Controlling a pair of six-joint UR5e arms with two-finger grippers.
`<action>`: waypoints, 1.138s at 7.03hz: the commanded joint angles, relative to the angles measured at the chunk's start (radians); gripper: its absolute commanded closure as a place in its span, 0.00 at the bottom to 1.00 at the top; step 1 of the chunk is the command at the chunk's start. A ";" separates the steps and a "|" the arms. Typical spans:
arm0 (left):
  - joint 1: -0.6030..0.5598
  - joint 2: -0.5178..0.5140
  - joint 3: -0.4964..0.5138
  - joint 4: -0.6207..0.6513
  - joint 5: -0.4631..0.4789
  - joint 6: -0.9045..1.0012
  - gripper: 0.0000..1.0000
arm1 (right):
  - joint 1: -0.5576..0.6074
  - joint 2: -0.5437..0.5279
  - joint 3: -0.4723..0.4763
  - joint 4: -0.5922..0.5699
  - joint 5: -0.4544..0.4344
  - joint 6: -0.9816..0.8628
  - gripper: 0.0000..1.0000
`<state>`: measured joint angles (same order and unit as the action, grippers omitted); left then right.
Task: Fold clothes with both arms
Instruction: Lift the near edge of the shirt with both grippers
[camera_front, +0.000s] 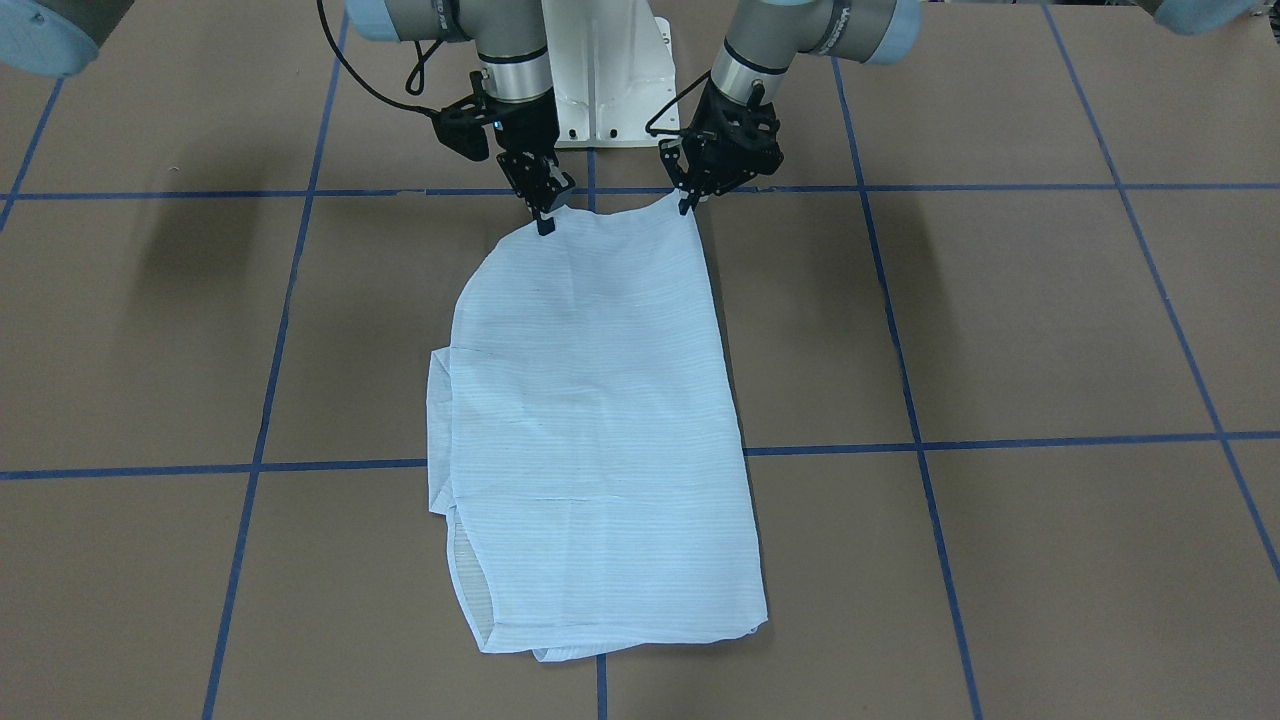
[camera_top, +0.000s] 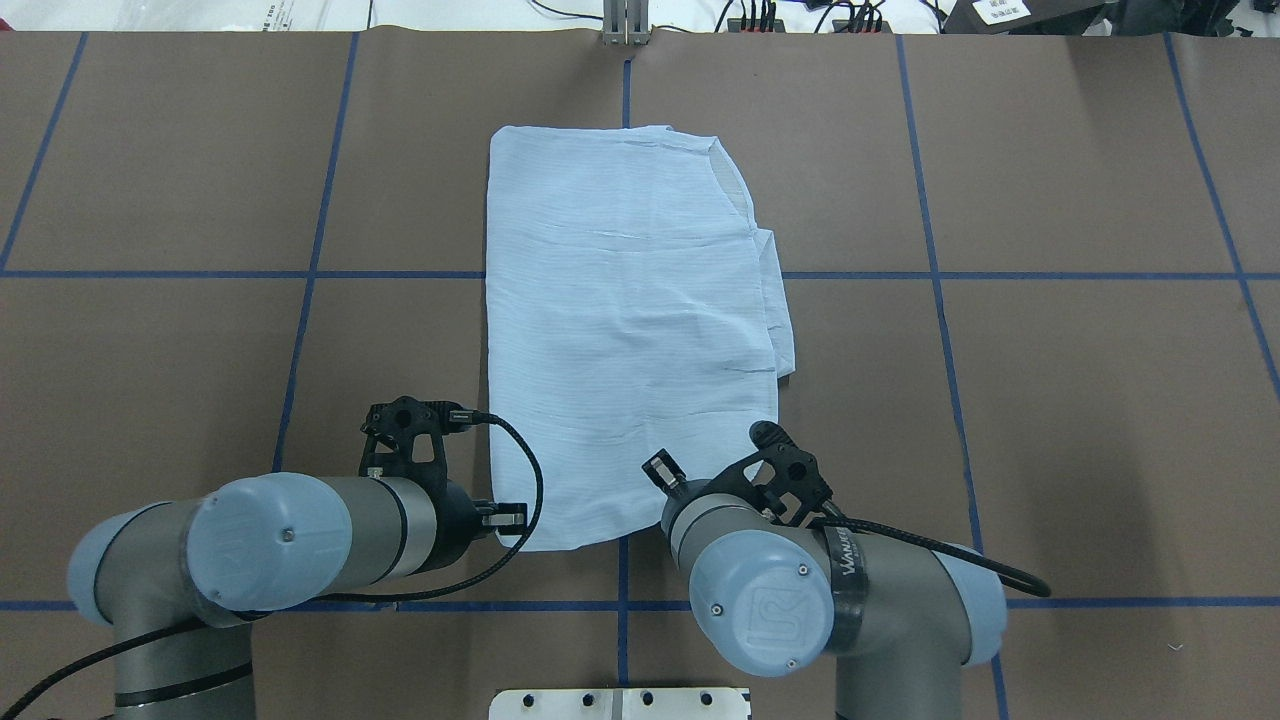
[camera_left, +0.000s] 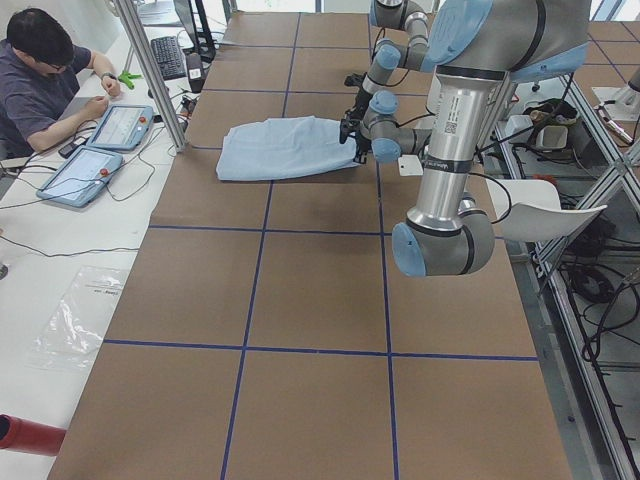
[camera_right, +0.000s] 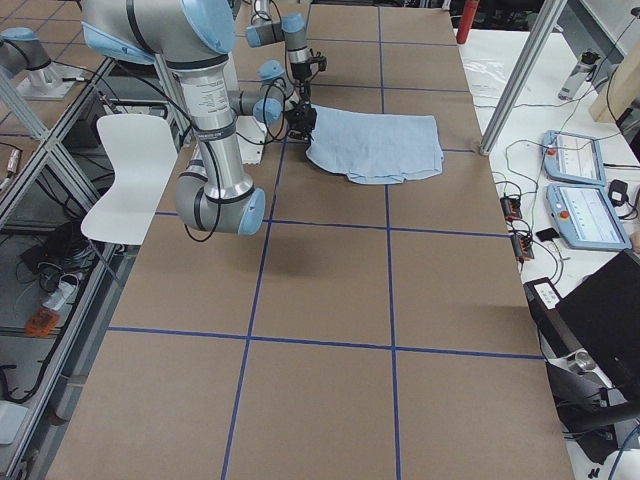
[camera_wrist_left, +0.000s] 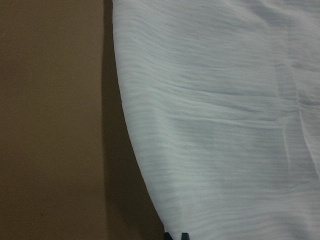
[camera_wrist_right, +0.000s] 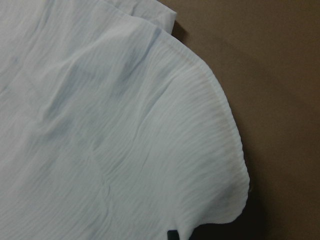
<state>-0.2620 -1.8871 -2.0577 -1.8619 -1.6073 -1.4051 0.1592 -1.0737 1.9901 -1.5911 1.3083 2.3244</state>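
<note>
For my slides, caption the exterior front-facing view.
The left arm's fingers and right arm's fingers pinch two corners of the blue shirt on the table.

You see a pale-blue shirt (camera_front: 590, 420) with faint, fine pinstripes. The tabletop (camera_front: 1000, 320) is flat brown, crossed by a grid of blue tape lines (camera_front: 1000, 442). The left gripper (camera_front: 688, 205) and right gripper (camera_front: 545, 222) are black. The left arm (camera_front: 800, 30) and right arm (camera_front: 480, 25) are grey and silver with light-blue joint caps.
</note>
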 joint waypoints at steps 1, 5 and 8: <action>0.003 -0.003 -0.231 0.228 -0.037 -0.011 1.00 | -0.068 0.001 0.309 -0.315 0.000 0.009 1.00; -0.014 -0.187 -0.371 0.567 -0.111 0.005 1.00 | -0.066 0.110 0.373 -0.483 -0.012 -0.035 1.00; -0.191 -0.230 -0.168 0.534 -0.108 0.138 1.00 | 0.058 0.147 0.175 -0.318 -0.017 -0.143 1.00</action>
<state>-0.3753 -2.0941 -2.3184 -1.3043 -1.7152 -1.3175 0.1713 -0.9326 2.2568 -1.9963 1.2933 2.2206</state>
